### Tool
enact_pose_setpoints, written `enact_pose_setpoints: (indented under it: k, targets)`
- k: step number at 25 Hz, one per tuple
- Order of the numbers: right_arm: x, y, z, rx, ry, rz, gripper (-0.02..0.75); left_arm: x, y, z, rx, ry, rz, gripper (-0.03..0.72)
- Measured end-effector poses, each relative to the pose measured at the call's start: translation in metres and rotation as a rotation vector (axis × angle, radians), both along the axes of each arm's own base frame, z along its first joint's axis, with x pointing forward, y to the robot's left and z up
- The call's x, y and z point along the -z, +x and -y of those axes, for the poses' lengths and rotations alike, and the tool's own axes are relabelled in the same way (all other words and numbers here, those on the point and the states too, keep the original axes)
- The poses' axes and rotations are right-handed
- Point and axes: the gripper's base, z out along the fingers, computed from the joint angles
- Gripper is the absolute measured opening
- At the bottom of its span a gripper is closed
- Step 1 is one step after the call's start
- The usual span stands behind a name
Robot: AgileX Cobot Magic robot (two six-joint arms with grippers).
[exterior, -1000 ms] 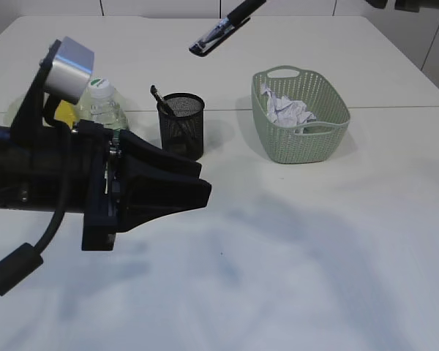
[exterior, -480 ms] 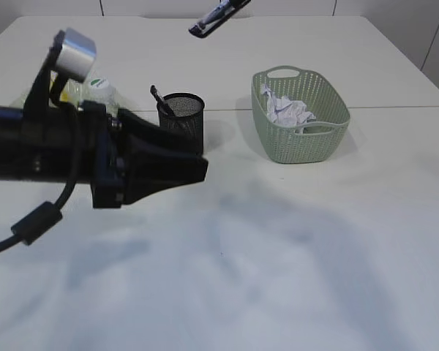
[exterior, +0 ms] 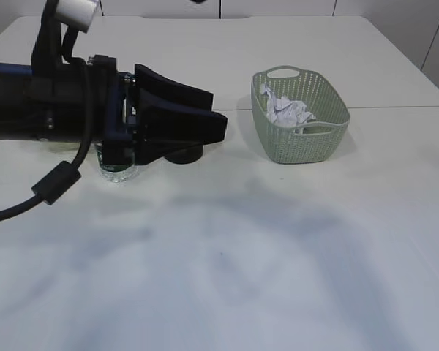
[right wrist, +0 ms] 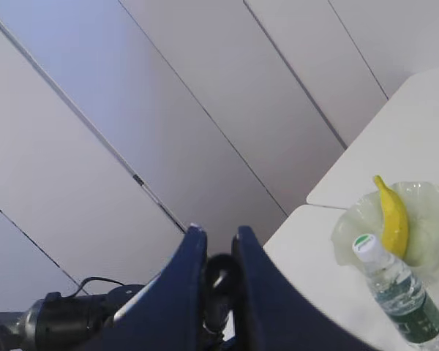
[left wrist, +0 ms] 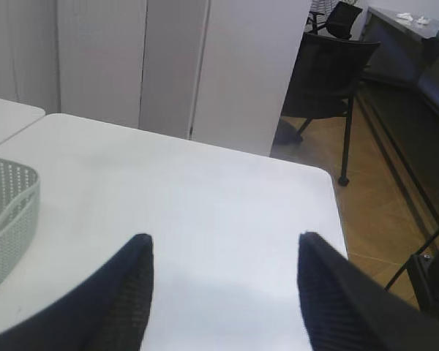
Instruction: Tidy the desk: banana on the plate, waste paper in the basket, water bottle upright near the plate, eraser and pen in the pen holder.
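Observation:
My left gripper (exterior: 218,113) is open and empty, held level above the desk (exterior: 227,263); its jaws stand wide apart in the left wrist view (left wrist: 224,245). It hides the pen holder, of which only the base (exterior: 184,156) shows, and most of the water bottle (exterior: 117,170). The waste paper (exterior: 285,110) lies in the basket (exterior: 301,142). My right gripper (right wrist: 220,232) is shut on a dark pen (right wrist: 219,272), high above the desk. Below it the banana (right wrist: 392,218) lies on the plate (right wrist: 432,208), with the water bottle (right wrist: 396,294) upright beside it. The eraser is hidden.
The left arm's black body and cable (exterior: 55,102) fill the left of the exterior view. The basket's rim (left wrist: 7,212) shows at the left edge of the left wrist view. An office chair (left wrist: 329,73) stands beyond the desk's far edge.
My left arm has risen and swung to the right, now covering the pen holder and bottle. My right gripper with the pen has risen out of the top of the exterior view.

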Motion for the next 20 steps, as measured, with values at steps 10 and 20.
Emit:
enact_pose_setpoints:
  k: [10, 20]
  targets:
    - [-0.011, 0.0, 0.0, 0.002, 0.01, 0.031, 0.048, 0.001, 0.008, 0.005, 0.024, -0.014, -0.003, 0.445]
    - [-0.011, 0.0, 0.0, 0.003, 0.011, 0.031, 0.048, 0.013, 0.022, -0.004, -0.174, 0.137, -0.072, 0.444]
